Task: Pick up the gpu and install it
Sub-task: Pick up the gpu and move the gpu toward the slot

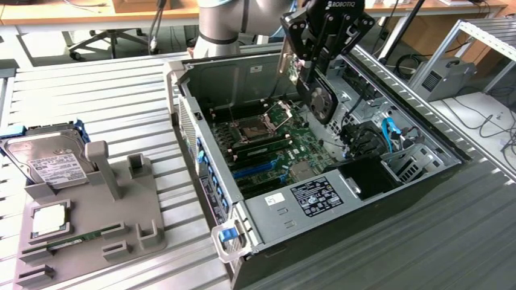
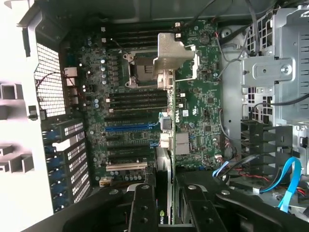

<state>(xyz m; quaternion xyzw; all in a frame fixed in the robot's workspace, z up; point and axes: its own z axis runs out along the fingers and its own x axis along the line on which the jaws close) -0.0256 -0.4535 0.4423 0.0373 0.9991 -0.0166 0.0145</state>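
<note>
The gpu [image 1: 320, 99], a thin green card with a black fan on one face and a silver bracket at one end, hangs on edge above the open computer case [image 1: 282, 208], over its motherboard [image 1: 303, 148]. The gripper [image 1: 313, 60] has its jaws narrowed onto the card's upper edge, holding it. Judge it light and stiff but fragile: keep your hold on the board edge, clear of the fan blades and contacts. Well apart, at the exterior view's left, a hard drive [image 1: 52, 160] leans in a grey holder [image 1: 121, 205].
</note>
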